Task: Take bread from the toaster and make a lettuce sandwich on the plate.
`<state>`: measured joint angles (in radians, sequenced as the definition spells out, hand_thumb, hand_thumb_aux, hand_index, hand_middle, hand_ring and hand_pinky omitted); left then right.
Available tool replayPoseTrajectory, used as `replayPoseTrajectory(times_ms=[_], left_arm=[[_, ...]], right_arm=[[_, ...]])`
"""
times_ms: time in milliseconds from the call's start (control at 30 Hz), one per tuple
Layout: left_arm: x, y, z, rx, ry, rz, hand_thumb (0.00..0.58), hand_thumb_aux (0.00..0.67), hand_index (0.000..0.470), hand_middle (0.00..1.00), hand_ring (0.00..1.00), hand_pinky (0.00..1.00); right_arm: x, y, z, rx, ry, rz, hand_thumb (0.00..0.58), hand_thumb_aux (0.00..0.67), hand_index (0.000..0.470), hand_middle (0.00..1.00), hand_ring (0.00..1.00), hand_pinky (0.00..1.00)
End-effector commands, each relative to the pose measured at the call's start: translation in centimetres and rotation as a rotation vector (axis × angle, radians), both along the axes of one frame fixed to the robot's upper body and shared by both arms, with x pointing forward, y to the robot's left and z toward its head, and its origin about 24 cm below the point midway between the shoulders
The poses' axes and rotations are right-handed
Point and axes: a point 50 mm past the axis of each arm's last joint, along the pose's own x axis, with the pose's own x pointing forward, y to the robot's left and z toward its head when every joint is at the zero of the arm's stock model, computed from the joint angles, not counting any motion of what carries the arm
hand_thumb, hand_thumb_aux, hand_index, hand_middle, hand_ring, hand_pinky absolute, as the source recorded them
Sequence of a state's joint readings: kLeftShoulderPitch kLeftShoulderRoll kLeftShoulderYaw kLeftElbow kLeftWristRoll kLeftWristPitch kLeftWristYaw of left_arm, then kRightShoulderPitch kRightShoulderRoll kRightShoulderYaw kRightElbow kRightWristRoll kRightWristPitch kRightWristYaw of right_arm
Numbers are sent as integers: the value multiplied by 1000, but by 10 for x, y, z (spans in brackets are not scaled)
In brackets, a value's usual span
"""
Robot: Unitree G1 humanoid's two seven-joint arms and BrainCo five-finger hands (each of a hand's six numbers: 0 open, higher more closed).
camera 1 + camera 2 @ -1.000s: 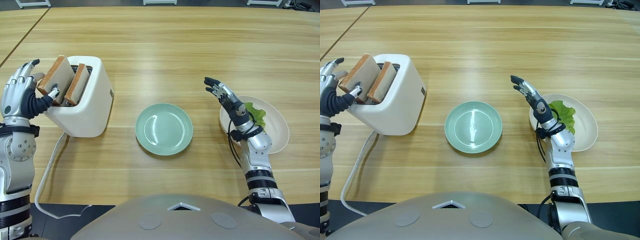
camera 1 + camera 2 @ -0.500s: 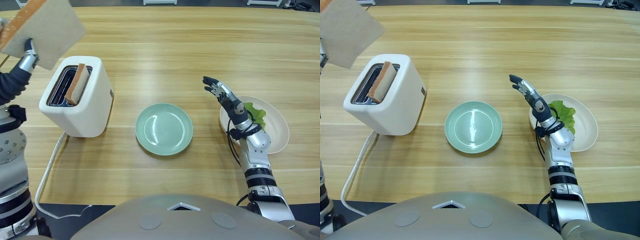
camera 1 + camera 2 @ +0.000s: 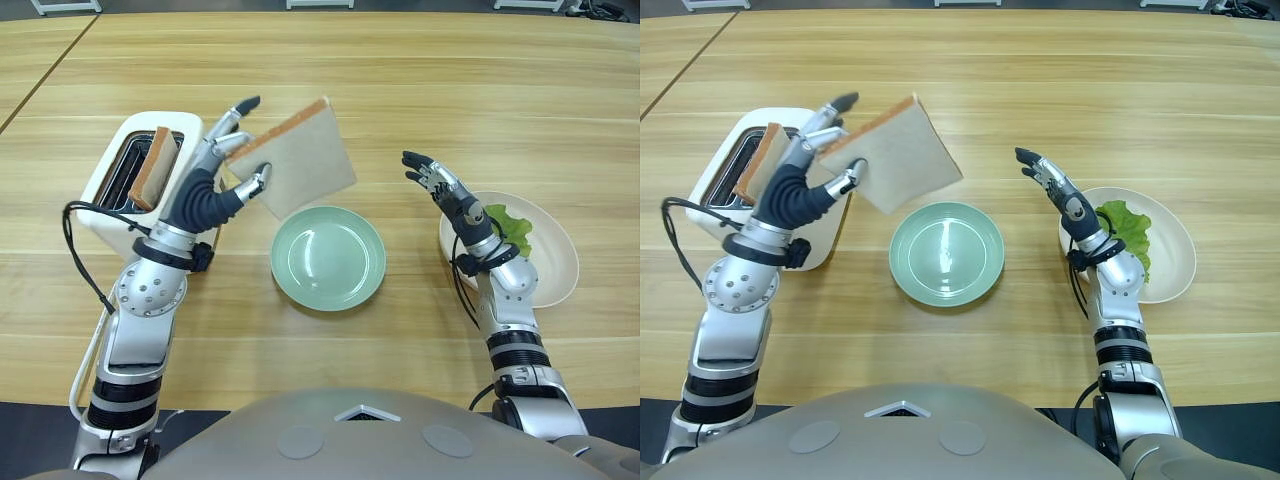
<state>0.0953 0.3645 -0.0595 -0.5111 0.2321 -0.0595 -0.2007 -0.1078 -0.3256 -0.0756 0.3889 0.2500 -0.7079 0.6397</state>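
Spanning the view: wooden table (image 3: 400, 80).
- White toaster (image 3: 180, 122), 10 o'clock of the plate, cable trailing toward 7 o'clock.
- Cream bowl (image 3: 560, 250), 3 o'clock.
- Green plate (image 3: 328, 258), centre.
- Bread slice (image 3: 295, 160), raised and tilted at the plate's 11 o'clock, pinched at its edge by the left hand (image 3: 215, 185).
- Right hand (image 3: 445, 190), fingers spread, holding nothing, at the bowl's 10 o'clock.
- Lettuce (image 3: 512, 228), in the bowl.
- Second slice (image 3: 155, 165), upright in the toaster slot.
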Motion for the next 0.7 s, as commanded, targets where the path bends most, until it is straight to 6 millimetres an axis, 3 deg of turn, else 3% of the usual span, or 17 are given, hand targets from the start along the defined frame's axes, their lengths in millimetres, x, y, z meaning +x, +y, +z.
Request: replayPoseTrajectory(times_ms=[33, 267, 433, 700], left_arm=[[1, -11, -41, -78, 256, -72, 580, 670, 470, 0, 0, 0], [3, -13, -77, -232, 504, -125, 580, 670, 470, 0, 0, 0], [1, -12, -86, -286, 583, -136, 580, 670, 470, 0, 0, 0], [-5, -10, -94, -150, 626, -143, 580, 670, 470, 0, 0, 0]], right_arm=[[4, 6, 2, -4, -3, 20, 0, 0, 0, 0, 0, 0], [6, 9, 1, -6, -1, 33, 0, 0, 0, 0, 0, 0], [8, 12, 1, -7, 2, 45, 0, 0, 0, 0, 0, 0], [8, 14, 1, -9, 5, 56, 0, 0, 0, 0, 0, 0]])
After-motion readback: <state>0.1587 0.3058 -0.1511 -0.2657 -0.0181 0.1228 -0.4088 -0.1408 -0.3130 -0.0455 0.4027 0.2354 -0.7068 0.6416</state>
